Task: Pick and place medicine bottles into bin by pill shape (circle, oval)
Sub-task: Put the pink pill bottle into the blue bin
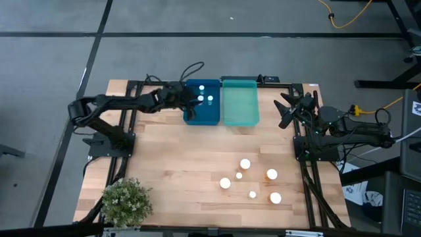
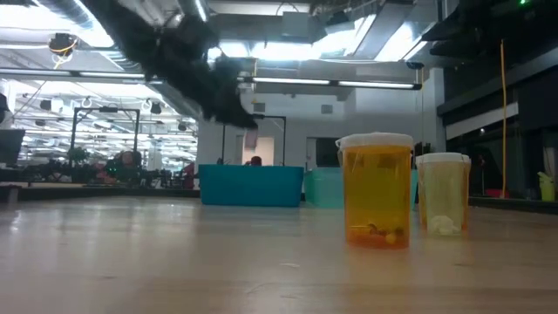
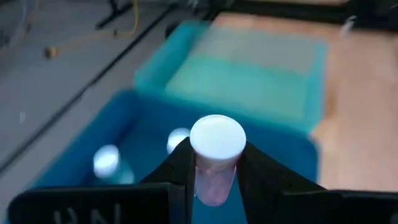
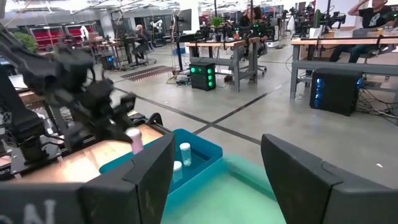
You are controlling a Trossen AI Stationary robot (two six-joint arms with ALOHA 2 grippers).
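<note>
So the left gripper [image 3: 214, 171] is held over the blue bin [image 1: 200, 112], clamped tight on a slim white-capped bottle [image 3: 216, 152], with two more capped bottles [image 3: 107, 160] already seen down inside that bin. The teal bin [image 1: 239, 105] sits right beside it. The right gripper [image 1: 287, 108] is parked near the table's far right edge, jaws spread and nothing held. Six bottles [image 1: 245, 164] are left on the wood, maybe two of them amber [image 2: 377, 192], hard to tell from above

Wooden table [image 1: 177, 164], blue bin [image 1: 202, 112] beside teal bin [image 1: 240, 104] at far edge, six bottles [image 1: 245, 163] (white-capped) near right, plant [image 1: 126, 201] at front-left corner.
</note>
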